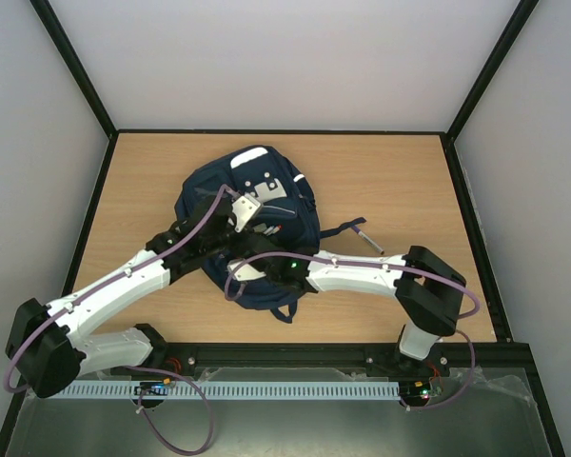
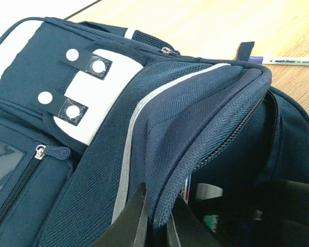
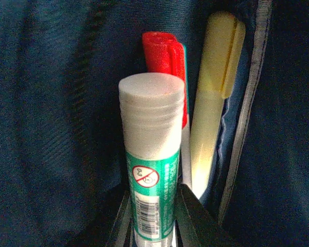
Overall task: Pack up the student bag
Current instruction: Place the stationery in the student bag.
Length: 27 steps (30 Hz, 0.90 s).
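Pinching zip edge of student bag (image 2: 206, 103) with left tool (image 2: 157, 213); clamping glue stick (image 3: 150, 128) with right tool (image 3: 154, 216), red-capped pen (image 3: 162, 51) at one o'clock.

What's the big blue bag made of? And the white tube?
The student bag looks like woven cloth, maybe nylon: a mesh weave, stitched seams and zip show. The glue stick in the right gripper looks like smooth hard plastic, with a ridged cap and a shiny printed label.

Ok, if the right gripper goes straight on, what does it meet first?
Probably the red-capped pen beyond the white-capped green glue stick that the right gripper holds, inside the navy blue fabric backpack; depth unclear.
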Each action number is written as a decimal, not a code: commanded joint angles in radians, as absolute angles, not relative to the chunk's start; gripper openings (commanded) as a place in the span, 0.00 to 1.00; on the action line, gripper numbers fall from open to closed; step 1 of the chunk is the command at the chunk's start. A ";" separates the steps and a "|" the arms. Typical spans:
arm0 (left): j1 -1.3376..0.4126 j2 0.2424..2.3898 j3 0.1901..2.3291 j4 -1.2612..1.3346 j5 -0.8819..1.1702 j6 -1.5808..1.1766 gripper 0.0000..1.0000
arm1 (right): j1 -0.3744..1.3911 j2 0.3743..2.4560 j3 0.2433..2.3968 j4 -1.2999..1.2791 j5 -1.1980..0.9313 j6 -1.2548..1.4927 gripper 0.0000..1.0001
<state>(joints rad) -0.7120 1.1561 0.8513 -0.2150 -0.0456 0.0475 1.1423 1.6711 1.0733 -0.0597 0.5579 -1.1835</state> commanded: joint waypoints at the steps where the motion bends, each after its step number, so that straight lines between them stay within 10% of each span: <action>1: -0.704 1.092 0.859 -0.131 -0.043 0.032 0.06 | 1.112 1.750 1.149 -0.029 0.592 -1.217 0.09; 15: -0.703 1.077 0.858 -0.129 -0.044 0.033 0.07 | 1.086 1.731 1.139 0.067 0.604 -1.210 0.35; 27: -0.703 1.083 0.853 -0.129 -0.054 0.037 0.07 | 1.114 1.501 1.055 -0.247 0.409 -1.020 0.39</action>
